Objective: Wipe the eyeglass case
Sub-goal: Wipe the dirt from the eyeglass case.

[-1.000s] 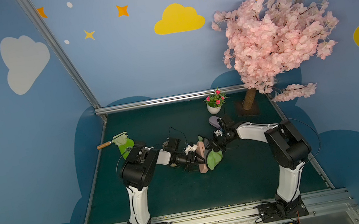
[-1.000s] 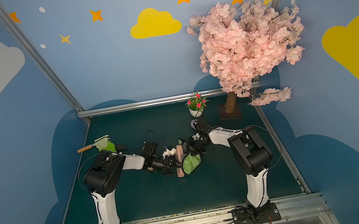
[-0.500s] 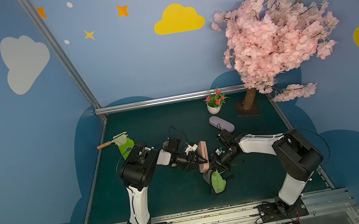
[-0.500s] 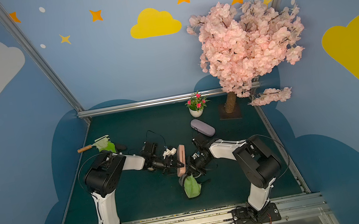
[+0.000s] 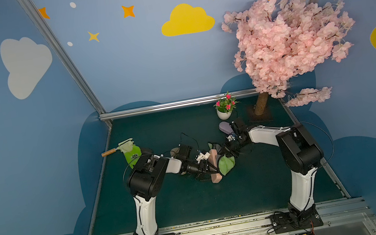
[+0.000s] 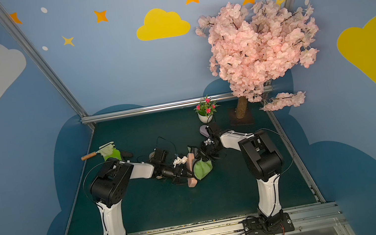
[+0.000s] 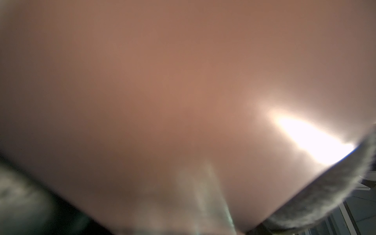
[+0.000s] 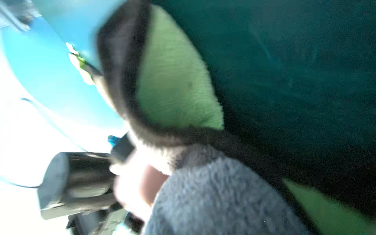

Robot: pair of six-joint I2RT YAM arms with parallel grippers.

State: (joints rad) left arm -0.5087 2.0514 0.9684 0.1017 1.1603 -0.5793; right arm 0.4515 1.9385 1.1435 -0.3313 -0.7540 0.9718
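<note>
L jaws clamp eyeglass case steady as anchor; R jaws pinch cloth against it to wipe.

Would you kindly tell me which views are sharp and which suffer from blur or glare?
Left wrist: the eyeglass case fills the frame, fully out of focus, with a white glare streak across it. Right wrist: motion-blurred, the cloth smeared, part of the frame blown out white. Both top views: sharp and evenly lit.
</note>
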